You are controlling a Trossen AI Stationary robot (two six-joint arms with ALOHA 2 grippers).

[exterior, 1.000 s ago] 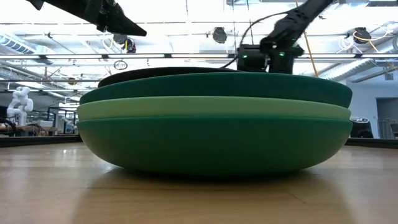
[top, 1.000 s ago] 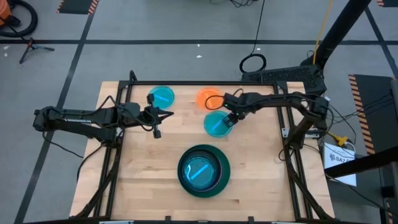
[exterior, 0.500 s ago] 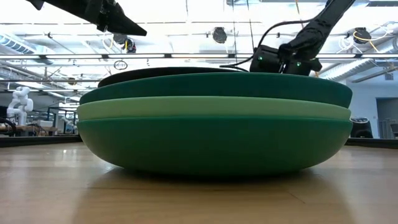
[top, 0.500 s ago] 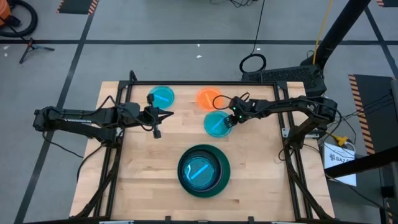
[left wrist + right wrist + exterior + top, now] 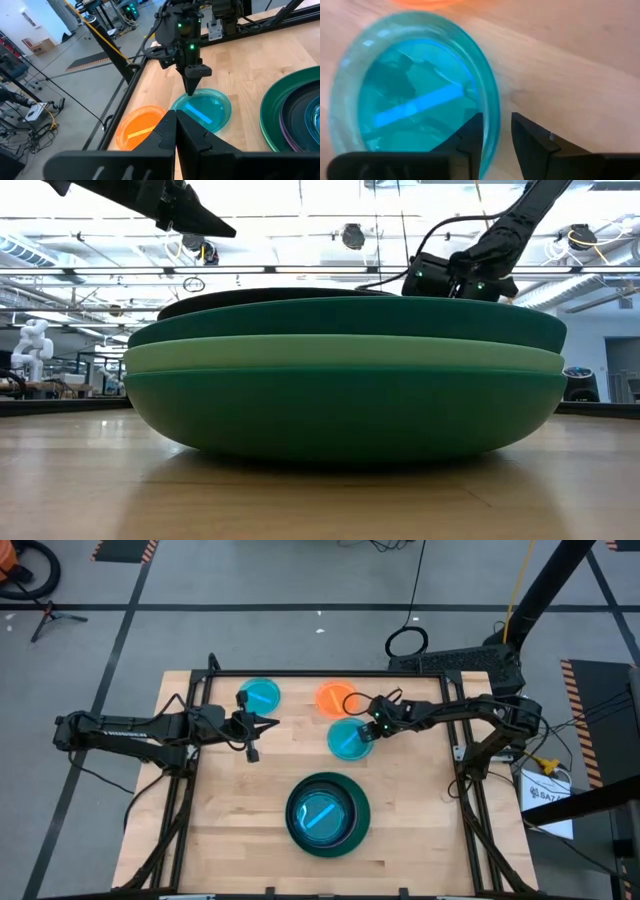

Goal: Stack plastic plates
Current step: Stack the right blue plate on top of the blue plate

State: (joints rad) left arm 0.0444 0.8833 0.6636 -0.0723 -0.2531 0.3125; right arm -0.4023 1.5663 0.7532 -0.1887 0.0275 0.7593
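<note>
Wooden table [image 5: 230, 800] held a stack of plates [image 5: 328, 814] near the front middle: dark green and light green large ones at the bottom, darker plates inside, a cyan one on top. Three small plates sat loose toward the back: a cyan plate [image 5: 260, 695] on the left, an orange plate [image 5: 333, 697] at centre, and another cyan plate [image 5: 347, 739] just in front of the orange one.

Right gripper [image 5: 369, 730] was down at the edge of that nearer cyan plate [image 5: 415, 85]. In the right wrist view one finger [image 5: 470, 137] sat inside the rim and the other outside, a narrow gap between them, straddling the rim but not visibly clamped. Left gripper [image 5: 262, 724] hung over the table's left part beside the far cyan plate, jaws pressed fully together, holding nothing.

Step in hand looked like grasping the small cyan plate by its rim. Next move probably called for closing firmly on the rim, lifting without dragging into the orange plate, then carrying it to the stack and setting it on the cyan plate already there.
</note>
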